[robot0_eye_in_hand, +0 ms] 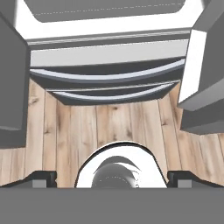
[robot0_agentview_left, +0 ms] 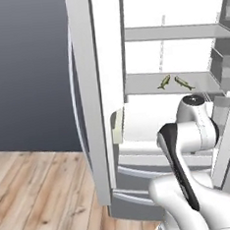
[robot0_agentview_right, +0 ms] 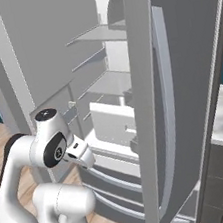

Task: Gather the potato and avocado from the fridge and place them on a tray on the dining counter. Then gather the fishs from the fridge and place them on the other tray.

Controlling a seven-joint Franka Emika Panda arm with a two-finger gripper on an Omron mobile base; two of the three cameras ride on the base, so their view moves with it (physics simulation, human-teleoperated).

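Plainly, the two fish (robot0_agentview_left: 175, 82) on the fridge (robot0_agentview_left: 94, 114) shelf look thin, light and slippery. Take one across its middle, at twelve o'clock from the arm; the claw (robot0_eye_in_hand: 112, 178) stands spread, empty.

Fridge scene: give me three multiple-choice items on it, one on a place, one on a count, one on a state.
1. Where do the fish lie?
A. on a white shelf inside the fridge
B. on the wood floor
C. in a lower drawer

2. How many fish show?
A. one
B. two
C. four

3. How do the fridge doors stand?
A. both shut
B. swung open
C. taken off

Answers: 1 A, the left base view shows them on a middle shelf; 2 B, a pair lies side by side; 3 B, both base views show the white shelved inside between open doors.
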